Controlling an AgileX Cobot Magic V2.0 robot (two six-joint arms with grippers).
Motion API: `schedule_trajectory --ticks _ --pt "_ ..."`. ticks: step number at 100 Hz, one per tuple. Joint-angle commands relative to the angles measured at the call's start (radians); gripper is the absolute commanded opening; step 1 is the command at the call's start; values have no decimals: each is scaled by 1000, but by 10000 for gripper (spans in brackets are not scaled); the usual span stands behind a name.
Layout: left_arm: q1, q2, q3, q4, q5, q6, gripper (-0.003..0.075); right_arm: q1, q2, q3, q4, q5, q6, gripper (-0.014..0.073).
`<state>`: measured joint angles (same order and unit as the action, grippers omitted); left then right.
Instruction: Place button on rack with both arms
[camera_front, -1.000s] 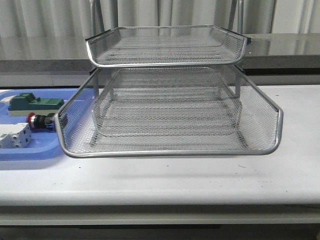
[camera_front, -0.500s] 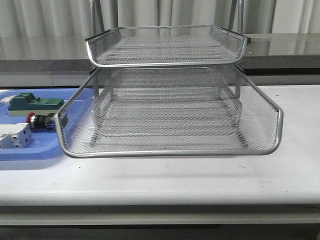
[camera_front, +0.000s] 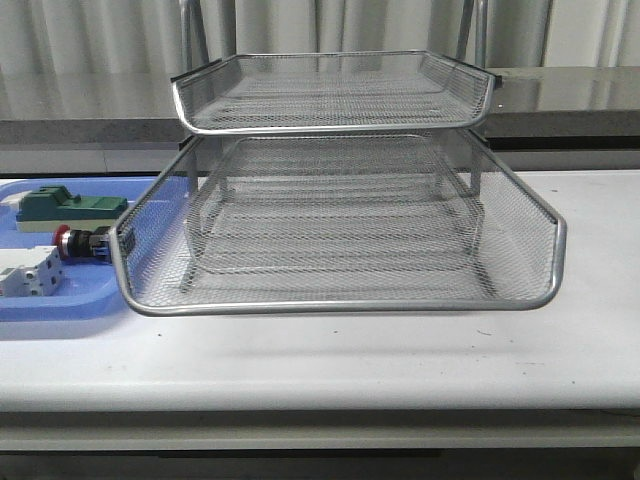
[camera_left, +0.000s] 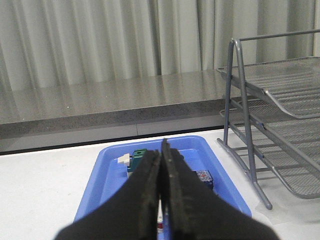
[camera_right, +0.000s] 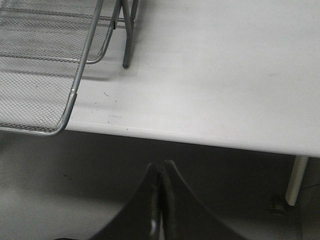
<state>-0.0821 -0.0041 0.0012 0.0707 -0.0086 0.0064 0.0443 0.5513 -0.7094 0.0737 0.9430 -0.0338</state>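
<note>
The button lies on its side in the flat blue tray, its red head pointing left, close to the lower left edge of the rack. Neither gripper shows in the front view. In the left wrist view my left gripper is shut and empty, above the blue tray. Most of the button shows to the right of its fingers; the green rear block shows beside them. The rack stands off to the side. My right gripper is shut and empty, higher than the table top, near the rack's corner.
A green block lies behind the button and a white block in front of it, both in the tray. The green block also shows in the left wrist view. The white table carries everything. A grey ledge and curtains lie behind.
</note>
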Motion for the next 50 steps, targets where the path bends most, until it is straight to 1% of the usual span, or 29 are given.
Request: schedule_trajectory --ticks 1,8,16,23,40,44,50 --pt "4 -33 47 -4 -88 -12 -20 -4 1 -36 1 -57 0 -69" --pt "4 -33 47 -4 -90 -12 -20 -4 1 -36 1 -57 0 -69" --pt "4 -33 47 -5 -123 -12 -20 -4 1 -36 1 -57 0 -69" --pt "4 -33 40 -31 -139 -12 -20 -4 1 -36 1 -57 0 -69" --pt "4 -20 -18 -214 -118 -12 -20 -4 1 -36 1 -57 0 -69" --pt "4 -10 -44 -236 -108 -12 -20 -4 1 -36 1 -57 0 -69" --pt "4 20 -90 -271 -61 -12 -20 -4 1 -36 1 -57 0 -69"
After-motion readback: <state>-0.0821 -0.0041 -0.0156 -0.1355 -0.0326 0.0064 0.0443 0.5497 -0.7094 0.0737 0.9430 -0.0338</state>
